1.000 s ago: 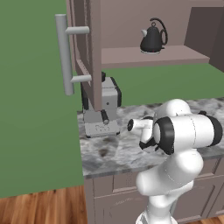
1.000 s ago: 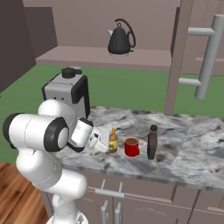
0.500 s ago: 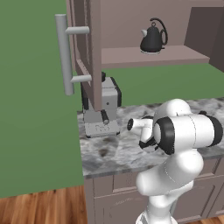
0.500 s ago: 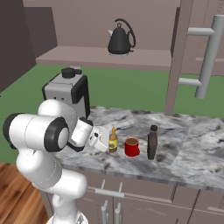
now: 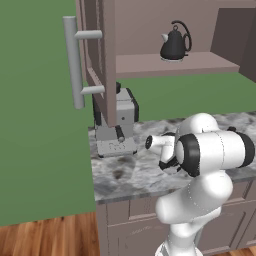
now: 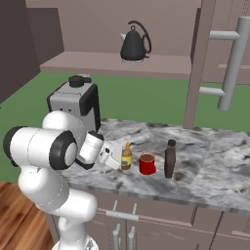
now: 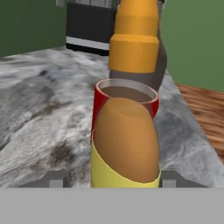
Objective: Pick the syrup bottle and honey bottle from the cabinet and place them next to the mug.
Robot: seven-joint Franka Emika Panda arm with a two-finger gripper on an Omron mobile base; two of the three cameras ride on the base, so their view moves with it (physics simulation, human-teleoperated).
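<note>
Marble counter [image 6: 215, 161]; honey bottle [image 7: 127, 144] between hand's [image 7: 109, 178] fingertips.

Veined marble counter [image 6: 215, 156]; matt honey bottle [image 7: 127, 144].

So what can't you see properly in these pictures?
- Hand view: the mug is mostly hidden behind the honey bottle, whose bottom is cut off.
- Left base view: the arm's white bulk covers the counter where the bottles stand.
- Right base view: the tool is too small to judge its jaws.
</note>
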